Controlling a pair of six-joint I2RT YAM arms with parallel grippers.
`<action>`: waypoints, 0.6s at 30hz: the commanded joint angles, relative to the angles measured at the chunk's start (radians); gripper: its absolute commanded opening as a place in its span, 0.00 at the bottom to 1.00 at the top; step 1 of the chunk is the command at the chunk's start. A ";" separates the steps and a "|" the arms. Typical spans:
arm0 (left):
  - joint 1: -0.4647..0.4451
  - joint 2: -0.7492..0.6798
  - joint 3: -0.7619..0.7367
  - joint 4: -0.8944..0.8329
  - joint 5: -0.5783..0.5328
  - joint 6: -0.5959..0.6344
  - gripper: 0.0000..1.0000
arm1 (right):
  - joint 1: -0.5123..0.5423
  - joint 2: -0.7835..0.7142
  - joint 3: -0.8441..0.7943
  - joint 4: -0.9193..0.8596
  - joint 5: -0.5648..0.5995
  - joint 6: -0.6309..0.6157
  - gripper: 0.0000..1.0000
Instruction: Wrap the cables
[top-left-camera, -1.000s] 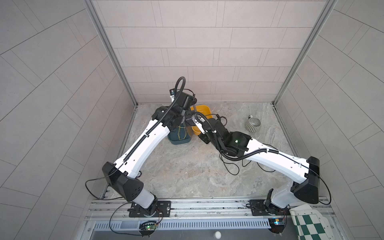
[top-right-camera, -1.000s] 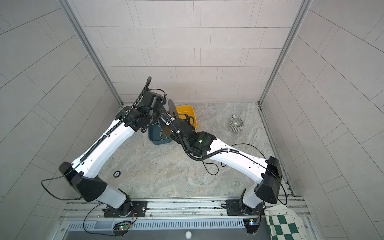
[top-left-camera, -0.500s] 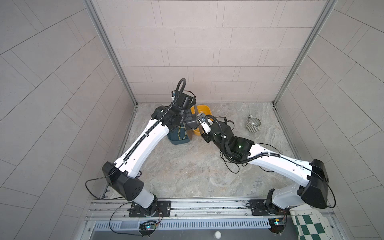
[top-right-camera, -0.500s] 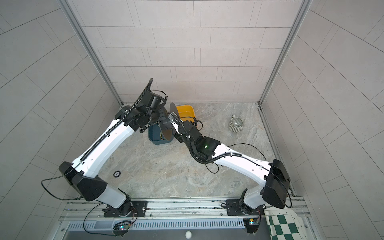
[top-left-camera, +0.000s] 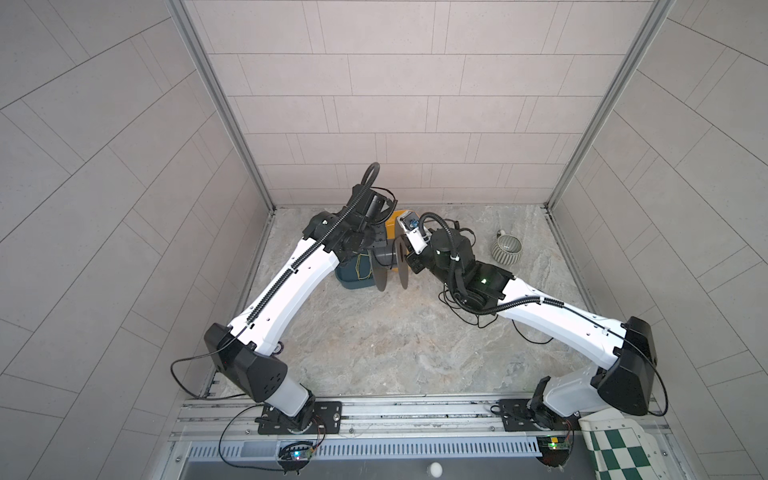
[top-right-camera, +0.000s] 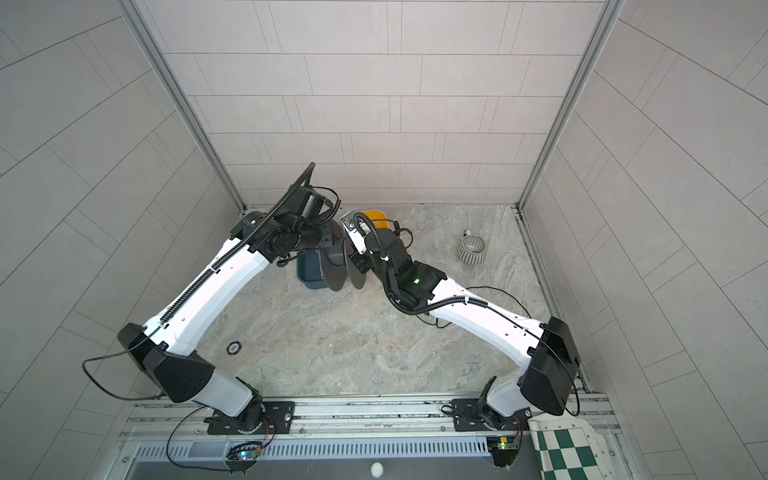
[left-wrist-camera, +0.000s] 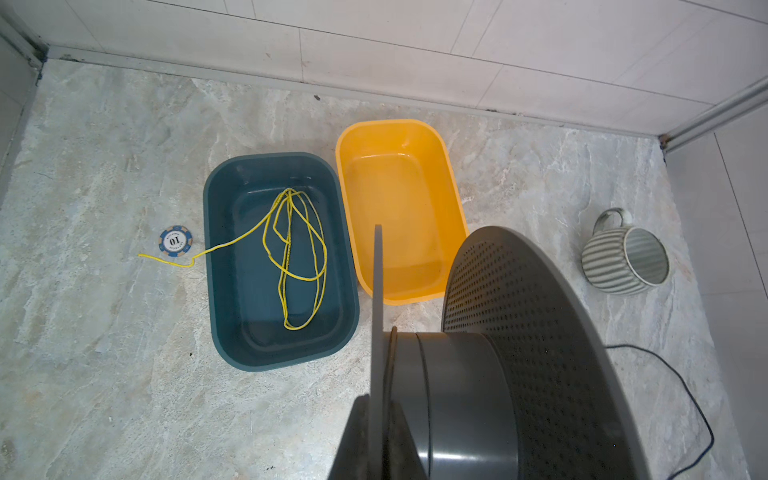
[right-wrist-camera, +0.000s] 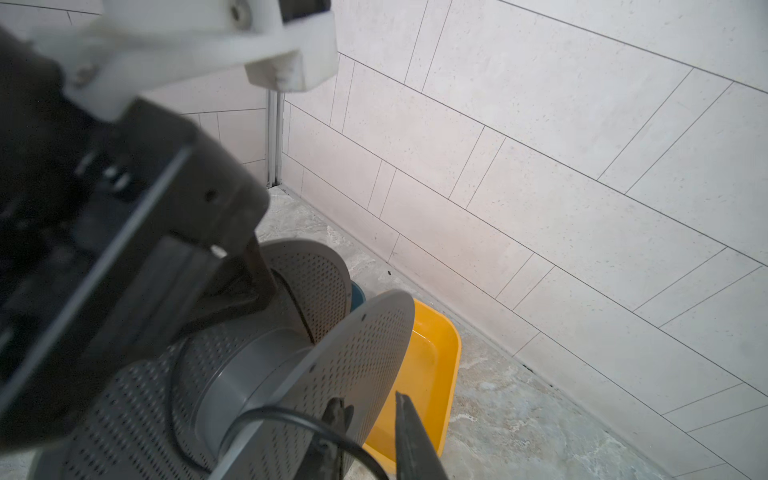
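A grey spool (top-left-camera: 390, 257) with two perforated flanges hangs above the floor between the arms. My left gripper (left-wrist-camera: 380, 399) is shut on the rim of one flange. The cables are one thin black wire (left-wrist-camera: 698, 409) that trails over the floor on the right. It rises to the spool (right-wrist-camera: 249, 374), where it loops loosely round the hub. My right gripper (right-wrist-camera: 369, 399) stands open just outside the other flange. The wire (right-wrist-camera: 286, 411) crosses in front of one of its fingers, and nothing sits between the jaws.
Below the spool stands a dark teal tub (left-wrist-camera: 216, 199) holding a yellow-green cord (left-wrist-camera: 291, 249), with a yellow tub (left-wrist-camera: 453, 195) next to it. A striped mug (left-wrist-camera: 623, 257) lies at the far right. A poker chip (left-wrist-camera: 175, 240) lies left of the tubs. The back wall is close.
My right gripper's jaws have parted and its arm has drawn a little to the right of the spool. The left wrist has shifted slightly and the spool has turned.
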 joint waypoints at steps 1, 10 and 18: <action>0.003 -0.026 0.027 -0.048 0.027 0.063 0.00 | -0.041 0.029 0.055 0.000 -0.024 0.031 0.22; 0.007 -0.057 0.049 -0.095 0.075 0.144 0.00 | -0.177 0.142 0.148 -0.057 -0.157 0.118 0.25; 0.074 -0.050 0.172 -0.178 0.211 0.163 0.00 | -0.263 0.193 0.066 -0.062 -0.266 0.205 0.30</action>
